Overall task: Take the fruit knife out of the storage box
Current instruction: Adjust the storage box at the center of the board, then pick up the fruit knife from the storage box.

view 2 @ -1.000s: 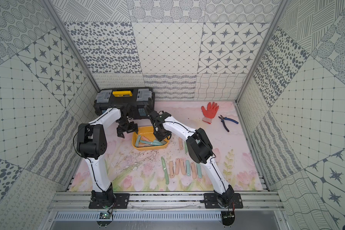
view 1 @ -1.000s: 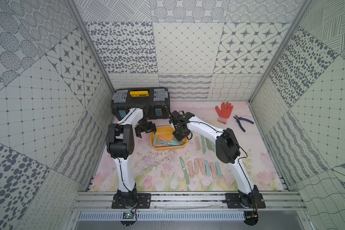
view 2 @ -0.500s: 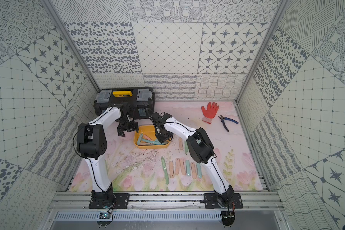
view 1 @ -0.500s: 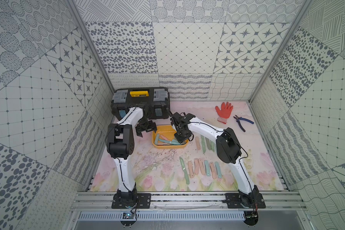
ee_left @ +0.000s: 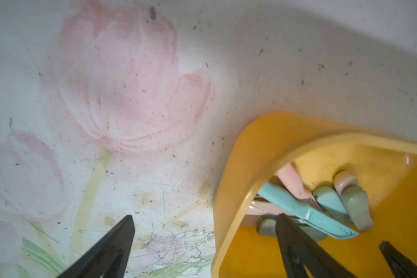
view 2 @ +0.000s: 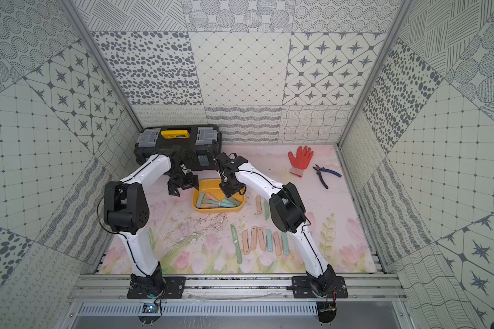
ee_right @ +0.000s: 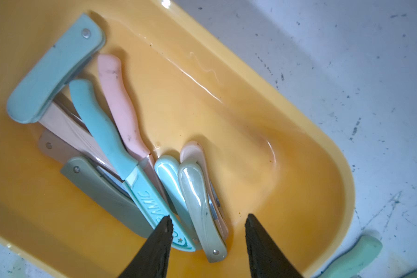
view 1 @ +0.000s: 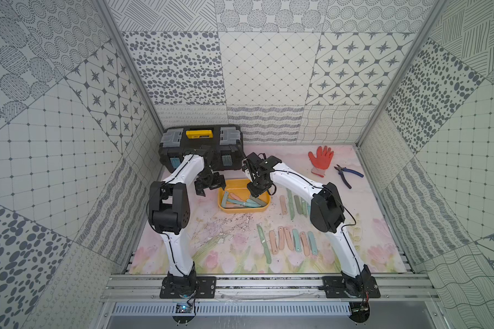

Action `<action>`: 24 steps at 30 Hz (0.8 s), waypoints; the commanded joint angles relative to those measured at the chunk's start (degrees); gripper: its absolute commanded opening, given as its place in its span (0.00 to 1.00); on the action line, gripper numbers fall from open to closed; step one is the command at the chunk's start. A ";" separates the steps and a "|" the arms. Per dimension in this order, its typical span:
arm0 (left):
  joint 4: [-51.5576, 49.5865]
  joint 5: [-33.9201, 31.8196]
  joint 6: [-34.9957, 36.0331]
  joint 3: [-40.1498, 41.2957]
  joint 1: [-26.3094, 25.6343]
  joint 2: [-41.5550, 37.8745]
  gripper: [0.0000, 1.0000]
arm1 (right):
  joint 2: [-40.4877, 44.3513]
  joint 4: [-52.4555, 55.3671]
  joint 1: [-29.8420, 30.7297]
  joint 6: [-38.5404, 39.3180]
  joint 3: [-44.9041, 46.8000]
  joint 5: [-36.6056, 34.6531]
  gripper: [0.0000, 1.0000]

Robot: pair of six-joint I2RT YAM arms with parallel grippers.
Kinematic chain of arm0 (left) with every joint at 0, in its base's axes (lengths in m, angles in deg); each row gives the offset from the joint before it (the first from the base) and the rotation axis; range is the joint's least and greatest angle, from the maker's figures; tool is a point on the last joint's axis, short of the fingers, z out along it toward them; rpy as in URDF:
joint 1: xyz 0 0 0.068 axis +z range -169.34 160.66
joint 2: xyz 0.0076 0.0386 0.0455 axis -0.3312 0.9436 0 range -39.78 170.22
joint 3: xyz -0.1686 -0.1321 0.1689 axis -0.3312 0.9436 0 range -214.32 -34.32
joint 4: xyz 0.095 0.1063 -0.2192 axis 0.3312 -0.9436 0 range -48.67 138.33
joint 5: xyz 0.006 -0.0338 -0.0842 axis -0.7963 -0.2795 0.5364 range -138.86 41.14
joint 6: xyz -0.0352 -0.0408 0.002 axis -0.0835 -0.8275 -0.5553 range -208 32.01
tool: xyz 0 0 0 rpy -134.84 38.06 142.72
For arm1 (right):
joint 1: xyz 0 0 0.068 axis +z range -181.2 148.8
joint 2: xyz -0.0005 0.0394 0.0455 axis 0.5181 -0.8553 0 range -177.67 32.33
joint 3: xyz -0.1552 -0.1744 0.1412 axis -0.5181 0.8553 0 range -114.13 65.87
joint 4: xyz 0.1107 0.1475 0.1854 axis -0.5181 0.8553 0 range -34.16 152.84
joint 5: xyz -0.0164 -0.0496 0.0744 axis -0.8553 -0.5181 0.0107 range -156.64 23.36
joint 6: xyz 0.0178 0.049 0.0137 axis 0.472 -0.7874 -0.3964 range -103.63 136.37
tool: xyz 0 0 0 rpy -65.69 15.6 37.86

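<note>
We see storage box [view 1: 241, 210] at frame centre on worktop [view 1: 226, 250], fruit knives [ee_right: 106, 134] heaped inside. Right fingers [ee_right: 154, 248] part-open, low in box, straddling grey-green folded knife [ee_right: 198, 204], seemingly gripping nothing. Left fingers [ee_left: 106, 252] wide apart, empty, astride box's upper-left rim.

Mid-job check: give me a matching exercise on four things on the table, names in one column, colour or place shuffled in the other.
1. storage box
2. toolbox
3. glove
4. pliers

A. blue handles, right of the glove
B. black, yellow handle on top
C. yellow, knives inside
D. orange-red, lying flat

Pairs: 1-C, 2-B, 3-D, 4-A
</note>
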 commanded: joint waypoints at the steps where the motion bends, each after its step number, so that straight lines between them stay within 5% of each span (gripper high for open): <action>1: 0.71 2.73 2.05 4.82 -0.28 -3.80 0.92 | -2.92 0.49 -0.09 2.26 -1.56 0.96 0.52; 14: 3.34 1.23 0.58 8.95 -0.29 -2.68 0.92 | -5.73 1.16 0.02 3.57 -1.91 2.45 0.51; 24: 2.69 0.73 0.57 8.77 -0.37 -2.55 0.92 | -6.85 1.41 0.06 3.98 -1.92 3.09 0.41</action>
